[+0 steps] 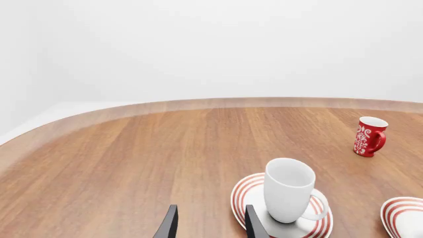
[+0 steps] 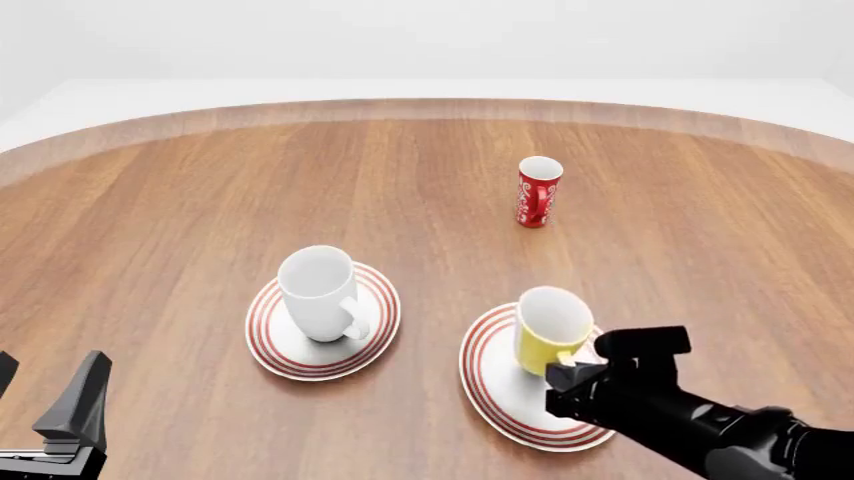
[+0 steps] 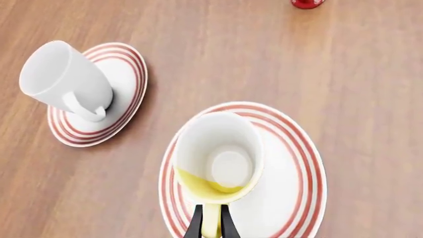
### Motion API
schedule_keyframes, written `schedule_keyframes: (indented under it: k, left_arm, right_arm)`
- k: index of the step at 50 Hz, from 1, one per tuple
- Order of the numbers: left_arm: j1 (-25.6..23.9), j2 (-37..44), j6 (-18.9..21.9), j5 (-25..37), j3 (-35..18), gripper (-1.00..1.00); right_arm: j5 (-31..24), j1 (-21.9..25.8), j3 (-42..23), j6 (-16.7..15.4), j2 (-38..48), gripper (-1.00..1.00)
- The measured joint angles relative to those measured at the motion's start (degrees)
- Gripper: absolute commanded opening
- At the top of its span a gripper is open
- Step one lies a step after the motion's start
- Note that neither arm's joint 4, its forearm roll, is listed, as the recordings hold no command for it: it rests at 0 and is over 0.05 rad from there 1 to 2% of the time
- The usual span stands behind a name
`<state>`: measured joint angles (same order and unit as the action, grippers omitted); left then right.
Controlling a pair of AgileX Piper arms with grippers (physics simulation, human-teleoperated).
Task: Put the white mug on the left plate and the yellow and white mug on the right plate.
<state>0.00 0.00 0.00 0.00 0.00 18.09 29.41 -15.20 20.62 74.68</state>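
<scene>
One wooden table [image 2: 174,190] carries two ringed plates, three cups and two arms. The left plate [image 2: 382,335] sits at about seven o'clock from the table's middle, and the white mug [image 2: 320,292] stands upright on it. The right plate [image 2: 491,385] lies at five o'clock and bears the yellow and white mug [image 2: 551,328]. A lone red cup [image 2: 539,192] stands off at one o'clock, well apart from both plates.

The right gripper [image 3: 211,220] is pinched on the yellow handle; its wrist view shows the two fingers hard against either side of it, which the front view hides. The left gripper [image 1: 210,221] hangs spread apart beside the left plate, holding nothing, at the table's near left edge.
</scene>
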Motion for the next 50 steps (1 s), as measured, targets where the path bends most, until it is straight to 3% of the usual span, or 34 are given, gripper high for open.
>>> schedule_keyframes:
  k: [20, 21, 39, 50]
  left_arm:
    - [0.0, 0.0, 0.0, 0.0, 0.0, 1.0]
    - [0.0, 0.0, 0.0, 0.0, 0.0, 1.0]
    - [0.0, 0.0, 0.0, 0.0, 0.0, 1.0]
    - [0.0, 0.0, 0.0, 0.0, 0.0, 1.0]
  right_arm:
    - [2.39, -0.53, 1.11, 0.47, 2.48, -1.0]
    - [2.46, -0.58, 1.14, 0.47, 2.55, 1.0]
    - [2.92, -1.46, 1.63, 0.73, 2.55, 1.0]
    - [0.48, -2.26, 1.46, 0.02, -0.55, 1.0]
